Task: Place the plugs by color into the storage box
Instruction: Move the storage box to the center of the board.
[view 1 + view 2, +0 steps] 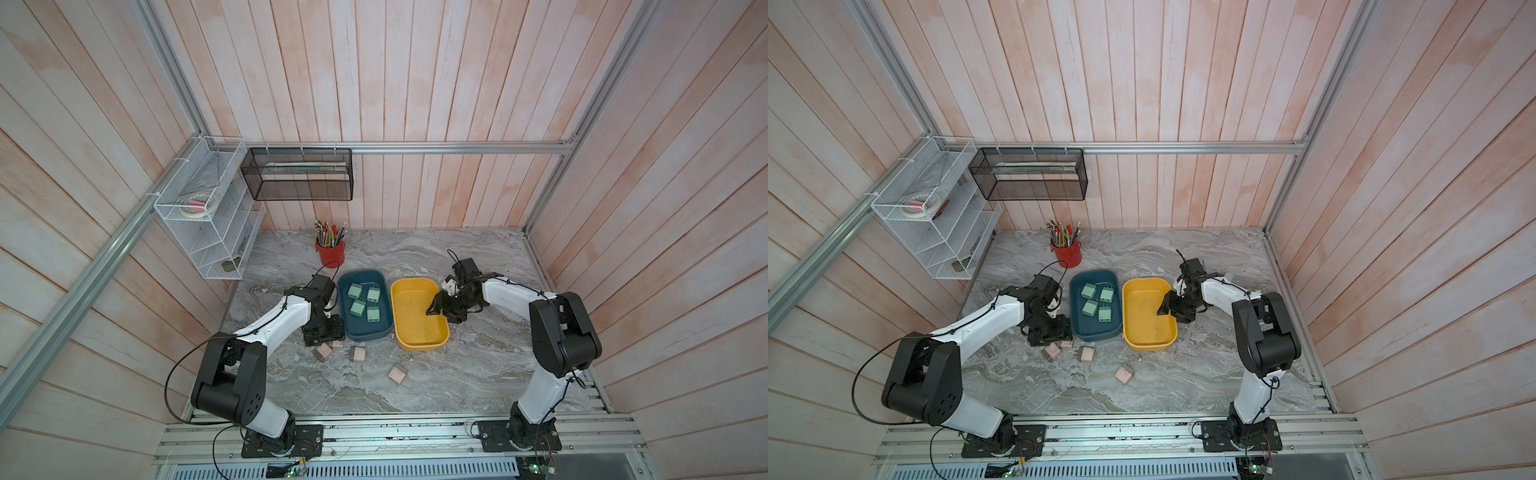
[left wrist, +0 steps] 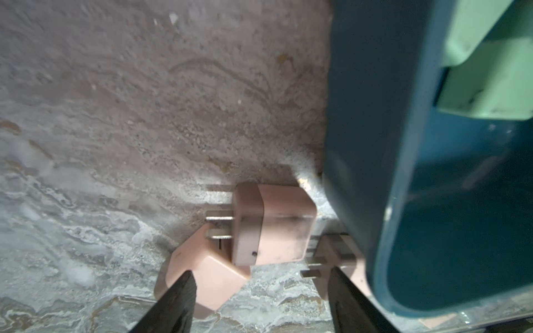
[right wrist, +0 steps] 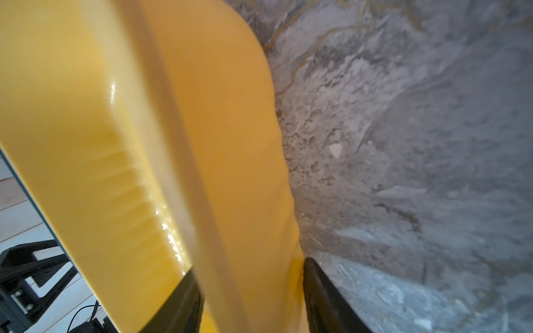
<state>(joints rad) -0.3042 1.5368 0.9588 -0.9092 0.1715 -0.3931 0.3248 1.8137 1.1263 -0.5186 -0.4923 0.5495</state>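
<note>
A: The left gripper [image 2: 262,274] is seen with its jaws apart and nothing held between them. Three of the pink plugs [image 2: 274,225] are found close by on the table [image 2: 115,115]: one just ahead of the jaws, a second against its prongs and partly behind one finger, and a third beyond the other finger, half hidden by the wall of the blue box [image 2: 375,115]

B: And the right gripper [image 3: 251,266]?

A: Its jaws are part open astride the wall of the yellow box [image 3: 230,144], one finger inside and one outside. It is judged that the box is being steadied so that plugs can be dropped in without it sliding

B: The count is wanted

A: Four green plugs [image 1: 356,291] are counted in the blue box, well clear of both pairs of jaws. Four pink plugs are counted on the table in both top views, the fourth well apart from the left jaws. None is seen in the yellow box, which is empty. Two boxes, two colours: the green half is judged done, the pink half not yet begun
</note>
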